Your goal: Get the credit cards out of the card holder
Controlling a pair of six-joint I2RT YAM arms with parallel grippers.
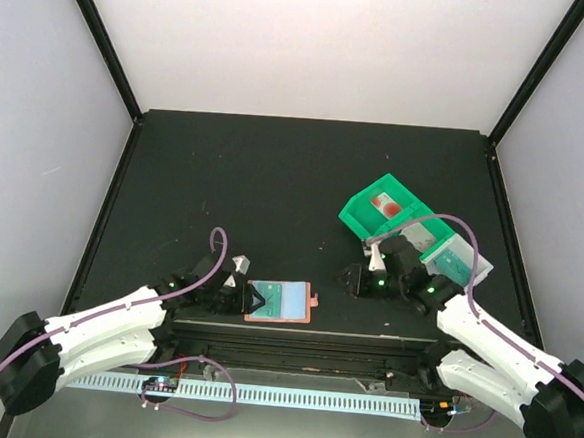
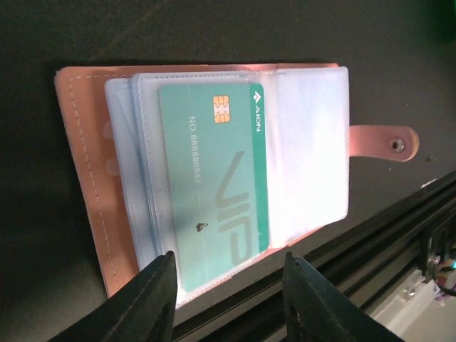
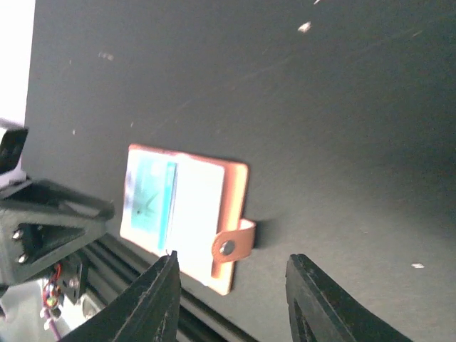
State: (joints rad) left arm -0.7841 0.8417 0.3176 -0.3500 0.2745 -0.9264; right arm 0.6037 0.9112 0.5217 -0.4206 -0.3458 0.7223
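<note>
**Teal card in its sleeve, left hand poised to draw it**

The card holder (image 1: 291, 303) lies opened flat on the dark surface (image 1: 275, 178), close to the near edge, with its snap tab (image 2: 382, 142) pointing away to one side. The teal card (image 2: 214, 185) sits inside a clear pocket. Its near end seems to reach the pocket mouth, or just past it. I cannot make out a second, grey-blue card in any view.

The left hand (image 2: 229, 265) is released and holds nothing. Its two fingers are spread on either side of the card's near end, not yet closed on it. The right hand (image 3: 231, 274) is also released and empty. It hangs near the tab side of the holder, clearly apart from it, and the green bin (image 1: 370, 224) stands behind it.

By my reading, no card is out yet and the first pull is about to start. The next move calls for pinching only the card's exposed edge, not the pocket film, and drawing it straight along the sleeve. The light holder may slide with it, so the right hand may need to press down on the cover or tab.
</note>
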